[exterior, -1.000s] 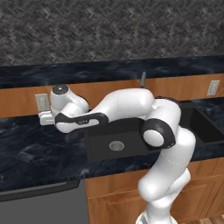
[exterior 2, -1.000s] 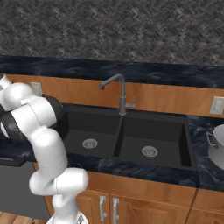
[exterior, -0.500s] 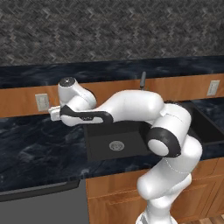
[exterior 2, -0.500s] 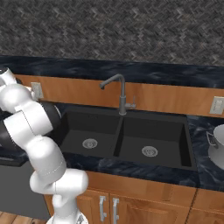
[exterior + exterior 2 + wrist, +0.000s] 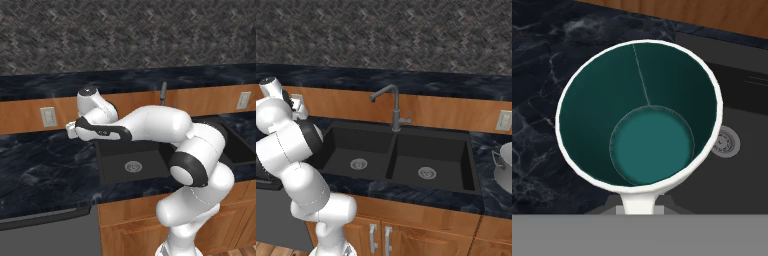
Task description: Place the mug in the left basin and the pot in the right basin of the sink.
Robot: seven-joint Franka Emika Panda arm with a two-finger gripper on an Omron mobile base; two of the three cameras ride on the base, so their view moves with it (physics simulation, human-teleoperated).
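Looking straight down from the hand, the mug (image 5: 639, 117) sits right under it, white rim wide and teal inside facing up, its handle pointing back toward the wrist. It appears to be carried, because the counter (image 5: 542, 115) and the sink both lie well below it, and the fingertips themselves show at the bottom of the view, closed on the mug's handle.

Beneath the mug, to one side of the hand, is dark marbled counter; to the other side is the black left basin (image 5: 744, 125), whose round steel drain (image 5: 727, 142) peeks out just past the mug's rim. So the mug hangs over the basin's near-left edge, partly above stone and partly above the bowl.

From behind the arm on the left, the arm (image 5: 150, 125) reaches out low and far to the left, with the hand at the counter's edge beside the left basin (image 5: 132, 162). A wall outlet (image 5: 48, 116) is on the wooden backsplash just beyond the hand.

From the other side, the sink (image 5: 398, 155) shows both bowls: the left basin (image 5: 356, 152) next to the robot's elbow, then the right basin (image 5: 431, 162) past the divider, and the grey faucet (image 5: 393, 110) behind them. Well away from the hand, on the counter beyond the right basin, stands the pot (image 5: 504, 162), cut by the picture's edge.
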